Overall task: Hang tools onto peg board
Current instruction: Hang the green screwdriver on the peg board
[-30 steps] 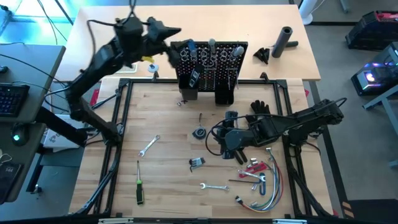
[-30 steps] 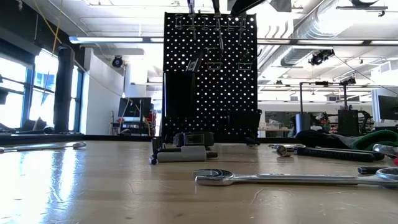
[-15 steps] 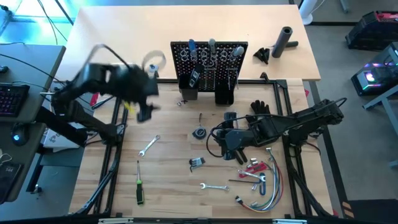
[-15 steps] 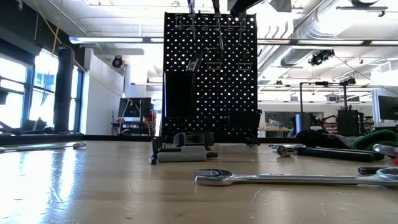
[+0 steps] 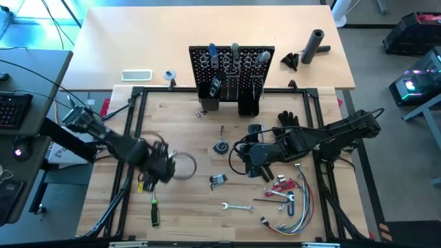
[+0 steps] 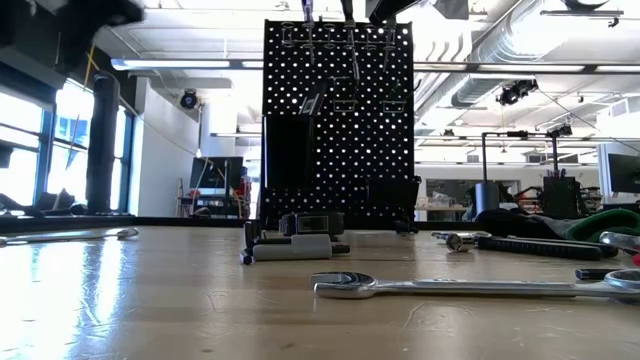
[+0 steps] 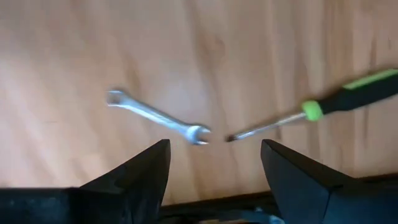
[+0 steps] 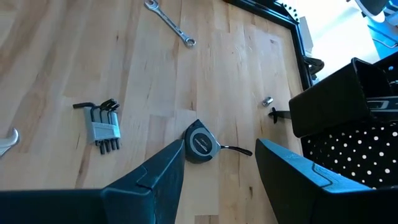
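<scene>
The black peg board stands upright at the table's far middle, with several tools hanging near its top. My left gripper hangs open over the left part of the table, pointing down. Below it lie a silver wrench and the green-handled screwdriver. Its fingers touch neither. My right gripper waits open at mid-table, slanting down toward a small round black tool. The hex keys lie on its near side.
Another wrench, a red-handled tool and a bundle of coloured wires lie at the near right. A black glove lies right of the board. A black cylinder stands beyond the table's black frame.
My left gripper has swung away from the peg board's upper left, toward the table's near left. It has come down and tipped over until it points down above the wrench and screwdriver. The tools on the table have not moved.
</scene>
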Robot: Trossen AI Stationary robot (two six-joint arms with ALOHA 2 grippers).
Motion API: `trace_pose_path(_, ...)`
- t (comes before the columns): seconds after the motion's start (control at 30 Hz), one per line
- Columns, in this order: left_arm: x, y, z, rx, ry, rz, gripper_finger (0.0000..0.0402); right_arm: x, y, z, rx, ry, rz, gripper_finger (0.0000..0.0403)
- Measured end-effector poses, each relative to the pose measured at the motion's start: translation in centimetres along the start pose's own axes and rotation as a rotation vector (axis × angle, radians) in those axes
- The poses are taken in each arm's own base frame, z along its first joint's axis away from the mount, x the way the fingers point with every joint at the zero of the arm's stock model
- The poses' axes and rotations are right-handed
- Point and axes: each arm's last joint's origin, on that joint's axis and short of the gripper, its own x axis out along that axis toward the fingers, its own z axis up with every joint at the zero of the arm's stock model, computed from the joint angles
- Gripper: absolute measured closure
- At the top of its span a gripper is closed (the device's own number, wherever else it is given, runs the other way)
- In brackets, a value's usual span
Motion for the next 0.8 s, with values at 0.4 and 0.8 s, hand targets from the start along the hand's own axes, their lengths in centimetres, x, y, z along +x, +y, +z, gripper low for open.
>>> trace_pose_path(0.4, 5.1, -7.3, -0.8, 0.164, -0.086, -0.160, 0.0156, 0.0, 0.0, 0.4, 0.017, -0.033, 0.002, 0.0208)
trace_pose_path(0.8, 10.9, -13.1, -1.7, 0.399, -0.022, -0.142, 0.0156, 0.0, 0.0, 0.5, 0.018, -0.046, 0.001, 0.0208)
